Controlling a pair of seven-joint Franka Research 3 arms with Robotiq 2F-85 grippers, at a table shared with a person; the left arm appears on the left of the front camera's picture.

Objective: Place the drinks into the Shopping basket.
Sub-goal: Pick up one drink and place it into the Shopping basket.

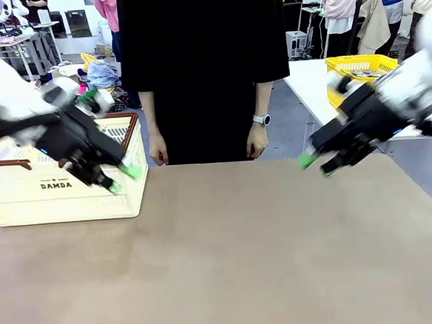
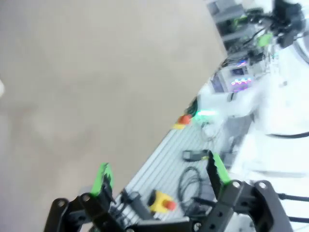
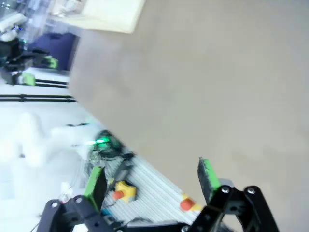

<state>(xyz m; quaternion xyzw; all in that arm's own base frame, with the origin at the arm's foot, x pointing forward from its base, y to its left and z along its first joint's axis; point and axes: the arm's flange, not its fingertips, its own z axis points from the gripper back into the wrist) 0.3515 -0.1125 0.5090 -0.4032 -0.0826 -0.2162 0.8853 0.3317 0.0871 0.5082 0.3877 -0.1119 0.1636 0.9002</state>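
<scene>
Drinks were what had to go in, but where they stood could not be told from these views. As a judgement from the task alone, a full drink would be heavy for its size, stiff enough to bear a firm squeeze, and smooth and rather slippery on its wall. It would best be taken around the middle of its body, kept upright, with the pads flat on opposite sides, not by the top.

Shopping basket (image 1: pixel 62 195), cream with a brown rim and "DAMDA" on its near wall, stood on the bench (image 1: pixel 230 265) at the far left, its top open, so a drink could be lowered straight in. The left claw (image 1: pixel 123 179) hung just in front of the basket's right near corner, its fingers spread wide with nothing between them; the left wrist view showed the same wide gap (image 2: pixel 160 170) over bare bench and its edge. The right claw (image 1: pixel 316 164) hung well apart from it, over the bench's far right side, likewise wide open and empty (image 3: pixel 150 175). A person (image 1: pixel 202 66) stood at the far side between the two, hands (image 1: pixel 158 147) hanging loose. A yellow mesh basket (image 1: pixel 361 66) sat on another table behind the right arm
</scene>
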